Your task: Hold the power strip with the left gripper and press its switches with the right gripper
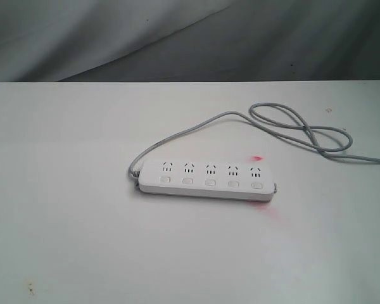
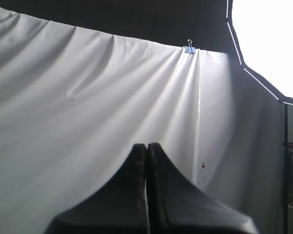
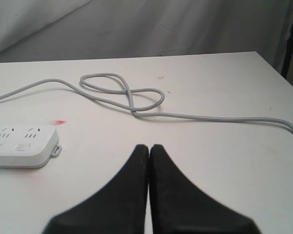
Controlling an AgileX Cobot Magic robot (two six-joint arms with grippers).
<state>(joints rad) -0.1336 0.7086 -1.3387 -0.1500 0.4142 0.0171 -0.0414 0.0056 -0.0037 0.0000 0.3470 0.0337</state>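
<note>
both pairs of jaws are closed and empty, with the power strip flat on the table ahead and aside of your right jaws, long axis crosswise, while your left jaws face only backdrop.

Am finding no readable text, label, brand or number in any view. Am scanning power strip top face, near middle of desk: any print there too small to tell. Am checking cord toward far right corner: no lettering legible.
</note>
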